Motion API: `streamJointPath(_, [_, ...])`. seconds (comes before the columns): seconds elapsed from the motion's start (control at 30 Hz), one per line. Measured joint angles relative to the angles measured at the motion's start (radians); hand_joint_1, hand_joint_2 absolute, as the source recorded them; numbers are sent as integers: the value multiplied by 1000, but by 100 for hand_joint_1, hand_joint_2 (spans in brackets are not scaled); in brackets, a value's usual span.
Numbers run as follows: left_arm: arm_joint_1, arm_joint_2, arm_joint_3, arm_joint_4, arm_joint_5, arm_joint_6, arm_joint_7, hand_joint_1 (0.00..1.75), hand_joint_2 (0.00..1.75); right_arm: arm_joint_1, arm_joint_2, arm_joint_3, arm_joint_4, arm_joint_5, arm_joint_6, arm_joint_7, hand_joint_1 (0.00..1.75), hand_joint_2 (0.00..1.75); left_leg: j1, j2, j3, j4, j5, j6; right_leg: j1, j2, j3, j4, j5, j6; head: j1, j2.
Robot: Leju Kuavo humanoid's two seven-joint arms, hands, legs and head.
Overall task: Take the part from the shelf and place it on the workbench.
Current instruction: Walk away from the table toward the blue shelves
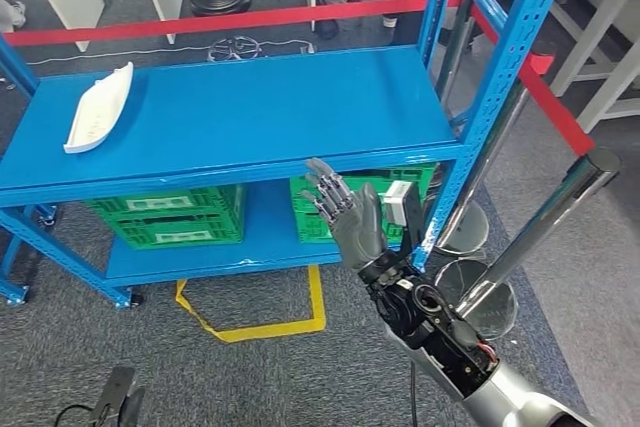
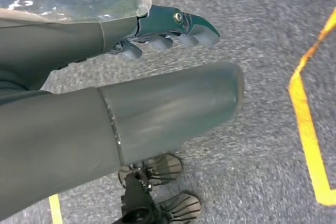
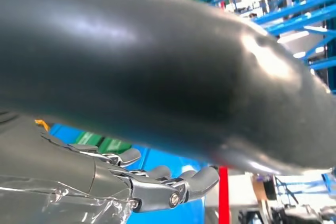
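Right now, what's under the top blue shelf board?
Under the top shelf board sit two stacks of green crates on the lower blue board. The right hand covers part of the right-hand stack; the crates' contents cannot be seen. The white part lies on top.

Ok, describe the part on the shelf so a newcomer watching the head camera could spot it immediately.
Find the blue metal shelf that fills the head view, and look at its upper deck. Near the deck's far left end lies the white part, a shallow, boat-shaped moulded piece. It is the only loose thing on that deck; the green crates sit on the level below.
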Motion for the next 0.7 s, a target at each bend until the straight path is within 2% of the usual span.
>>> streamJointPath(0.03, [-1,1,0,0,-1,0,1,0,0,-1,0,0,0,-1,0,0,0,0,-2,-6,7,-15,0,1,-2,9,-3,0,2,5,0,0])
streamJointPath(0.1, [-4,-1,0,0,-2,0,1,0,0,-2,0,0,0,-1,-1,0,0,0,-4,15,9,-20,4,7,-5,26,-10,-4,6,18,0,0])
streamJointPath(0.13, [-5,-2,0,0,-2,0,1,0,0,-2,0,-1,0,-2,-1,0,0,0,-3,27,11,-25,7,12,-5,19,-17,1,2,23,1,0])
streamJointPath(0.2, [-6,-5,0,0,-2,-1,1,0,0,-5,0,-2,0,-2,-2,0,0,0,1,52,14,-36,13,21,-2,-31,-51,64,-39,30,8,0])
streamJointPath(0.23, [-5,-4,0,0,-3,-1,1,0,0,-6,0,-2,0,-2,-2,0,0,0,0,64,15,-38,13,24,-2,-64,-77,127,-74,32,12,0])
streamJointPath(0.27, [-3,-4,0,0,-3,-1,0,0,0,-7,0,-2,1,-2,-3,0,0,0,-1,77,15,-38,13,26,-3,-84,-109,198,-107,35,16,0])
streamJointPath(0.3, [-1,-5,0,0,-3,-1,1,0,0,-6,0,-2,2,-2,-3,0,0,0,-1,89,15,-37,12,26,-5,-94,-136,259,-130,39,16,0])
streamJointPath(0.33, [0,-5,0,0,-3,-1,1,0,0,-5,0,-1,3,-2,-3,0,0,0,-2,102,15,-37,11,26,-7,-99,-149,292,-135,43,17,0])
streamJointPath(0.37, [0,-5,0,0,-3,-1,1,0,0,-4,0,-1,5,-2,-3,1,0,0,-1,115,16,-36,9,25,-10,-104,-145,289,-124,46,17,0])
streamJointPath(0.4, [0,-6,0,0,-3,-1,1,0,0,-5,0,-1,6,-2,-4,1,0,0,-1,126,17,-35,7,23,-13,-110,-118,241,-95,48,18,0])
streamJointPath(0.43, [-1,-7,0,0,-3,-1,1,0,0,-6,0,-1,7,-2,-4,0,0,0,0,137,19,-34,4,19,-14,-124,-78,165,-60,49,19,0])
streamJointPath(0.5, [-2,-7,0,0,-3,-2,1,0,0,-10,0,-1,8,-2,-4,0,0,0,-4,156,21,-28,-2,10,-8,-170,-11,36,-25,42,21,0])
streamJointPath(0.53, [-3,-6,0,0,-3,-2,1,0,0,-11,0,-1,9,-2,-4,0,0,0,-7,165,21,-25,-5,5,-4,-184,4,9,-24,36,20,0])
streamJointPath(0.57, [-3,-6,0,0,-3,-1,0,0,0,-12,0,-2,11,-3,-4,-1,0,0,-10,173,21,-23,-6,1,0,-187,6,4,-28,29,18,0])
streamJointPath(0.67, [-5,-7,0,0,-2,0,0,0,0,-12,0,-2,16,-4,-4,-6,0,0,-9,193,24,-20,-10,-9,2,-157,7,3,-21,12,11,0])
streamJointPath(0.7, [-6,-7,0,0,-2,0,0,0,0,-13,0,-2,17,-3,-6,-9,0,0,-5,174,19,-4,-23,-14,0,-150,8,2,-19,7,9,0])
